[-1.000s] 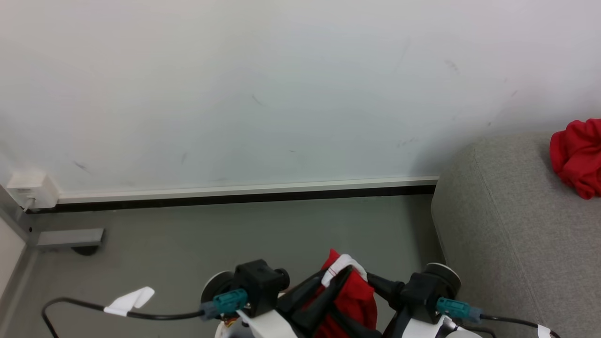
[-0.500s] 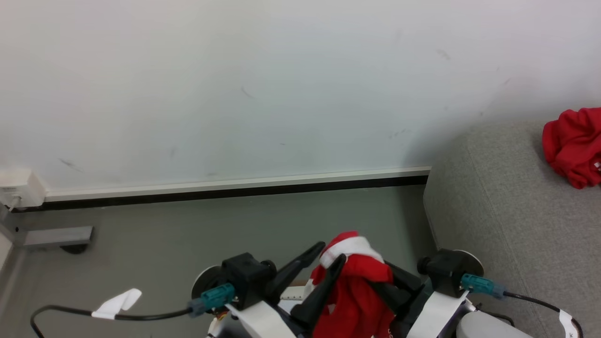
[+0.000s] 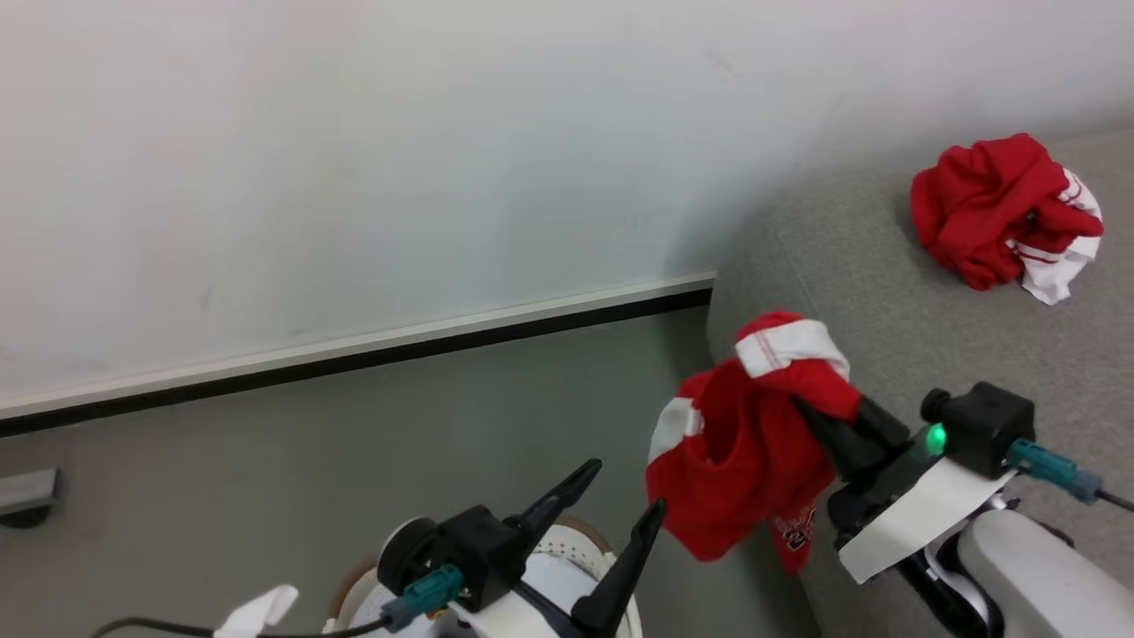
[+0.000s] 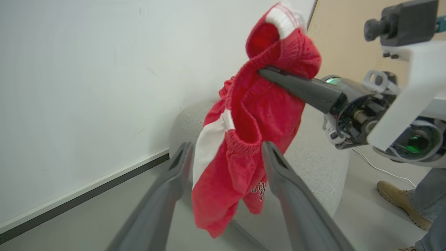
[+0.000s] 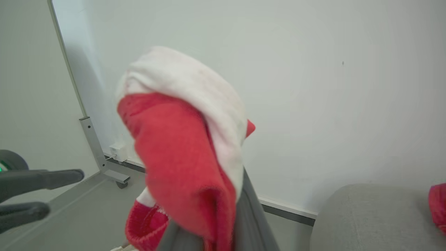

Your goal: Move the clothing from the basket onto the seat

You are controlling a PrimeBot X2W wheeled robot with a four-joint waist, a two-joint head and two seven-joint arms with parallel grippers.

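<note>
In the head view, the right fingers at 4 o'clock are clamped shut on the clothing, a red garment with white trim and a dark number print. It hangs in the air from that grip, just beside the near corner of the light-grey seat and above the grey floor. The left fingers at 6 o'clock are spread wide with nothing between them, their tips just beside the hanging cloth. Under them shows part of the cream, perforated basket with its brown rim. At 2 o'clock a second red garment with white striped trim lies crumpled on the seat, well apart from the held one. In the left wrist view, the two left fingers rise from 6 o'clock, parted, and the lower fold of the clothing appears in the gap beyond them; contact cannot be told. The right fingers come in from 3 o'clock, pinching the gathered waistband near the top. A person's tan shoe and a trouser leg show at 4 o'clock. In the right wrist view, the clothing drapes over the closed right fingers at 6 o'clock, its white band uppermost. The open left fingers show at 9 o'clock, and the seat at 4 o'clock with the second garment at its edge.
</note>
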